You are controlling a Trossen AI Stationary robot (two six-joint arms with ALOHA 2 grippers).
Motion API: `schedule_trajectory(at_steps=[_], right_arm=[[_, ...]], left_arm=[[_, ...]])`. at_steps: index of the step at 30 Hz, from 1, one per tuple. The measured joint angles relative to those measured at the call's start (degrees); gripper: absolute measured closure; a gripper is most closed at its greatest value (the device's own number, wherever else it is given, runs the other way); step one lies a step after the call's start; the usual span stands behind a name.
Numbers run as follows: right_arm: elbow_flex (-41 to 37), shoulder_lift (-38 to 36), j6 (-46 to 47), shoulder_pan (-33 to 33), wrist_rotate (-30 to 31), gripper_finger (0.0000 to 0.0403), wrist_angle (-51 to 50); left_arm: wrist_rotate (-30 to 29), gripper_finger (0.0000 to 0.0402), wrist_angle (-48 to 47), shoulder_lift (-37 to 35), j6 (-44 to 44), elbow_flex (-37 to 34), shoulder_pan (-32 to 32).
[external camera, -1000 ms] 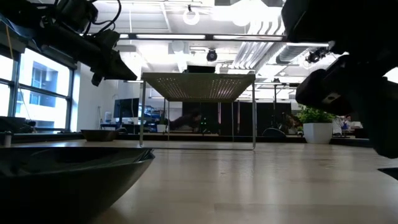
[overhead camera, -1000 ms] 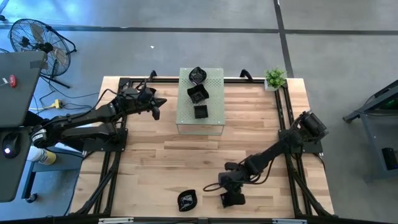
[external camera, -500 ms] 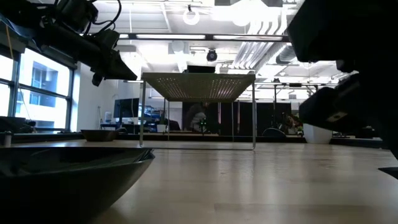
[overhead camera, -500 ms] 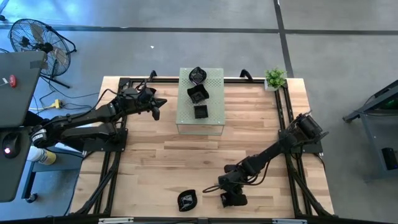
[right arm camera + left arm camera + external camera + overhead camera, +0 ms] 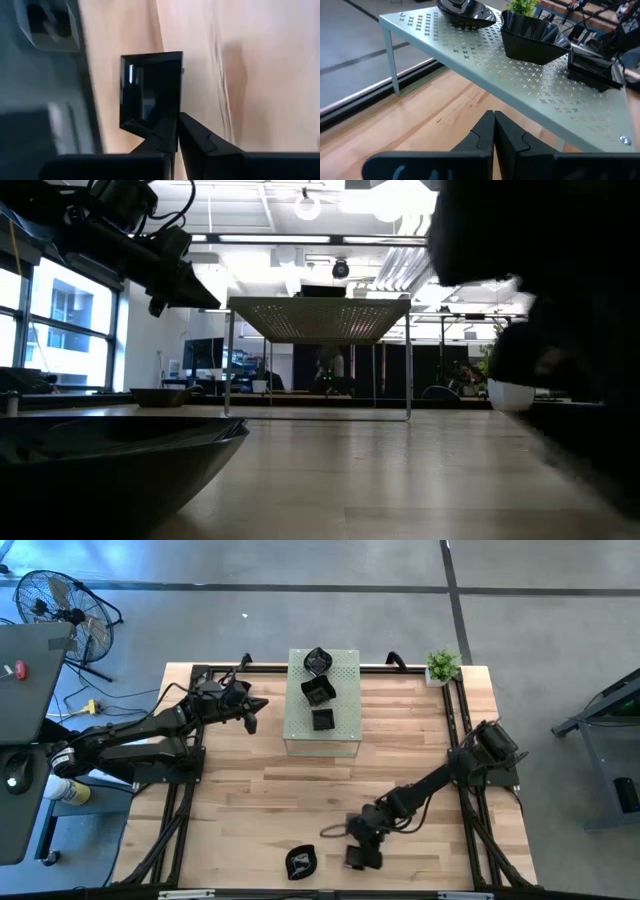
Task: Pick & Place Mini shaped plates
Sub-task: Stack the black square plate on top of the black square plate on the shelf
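Note:
A pale green perforated stand [image 5: 322, 700] at the table's far middle carries three glossy black mini plates [image 5: 318, 690], which also show in the left wrist view [image 5: 530, 35]. My left gripper [image 5: 250, 712] is shut and empty, in the air just left of the stand. My right gripper [image 5: 360, 848] is near the table's front edge, shut on a square black mini plate [image 5: 150, 90]. A wavy-edged black plate [image 5: 300, 860] rests on the table just left of it and fills the low view's near left [image 5: 110, 460]. My right gripper pinches the square plate by one side wall [image 5: 172, 116], near a corner, between its two fingers. The fingers slant down from the table's right side. The plate stays sharp against the blurred table; I cannot tell if it is lifted clear.
A small potted plant [image 5: 442, 666] stands at the far right corner. Black frame rails run along the table's left and right edges [image 5: 462, 740]. Bare wood lies between the stand and the front edge.
My right gripper has barely moved from its place near the front, but has just closed on the square plate. The left arm has kept still.

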Motion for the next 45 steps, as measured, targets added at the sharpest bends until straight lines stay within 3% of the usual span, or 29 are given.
schedule_trajectory(at_steps=[9,15,22,27,35,45], right_arm=[[0.0,-9.5,13.1,-2.3,7.2,0.0396,0.9],[0.0,-14.7,12.9,-4.4,7.9,0.039,-5.0],[0.4,-8.9,7.1,-6.7,1.8,0.033,-2.8],[5.9,-2.2,-0.4,-6.2,0.1,0.0294,-3.8],[17.4,7.9,-7.3,-5.5,3.0,0.0301,-12.2],[18.9,10.3,-6.6,-2.2,4.3,0.0322,-12.7]], left_arm=[[-1.5,0.0401,0.0,0.0,2.6,0.0,0.0],[-1.5,0.0401,0.0,0.0,2.6,0.0,0.0],[-1.5,0.0401,-0.1,0.0,4.1,0.0,0.0],[-1.5,0.0401,-0.6,0.0,4.1,0.0,0.0],[-1.4,0.0401,-4.1,0.0,4.1,0.0,0.0],[-1.3,0.0401,-4.8,0.0,4.1,0.0,0.0]])
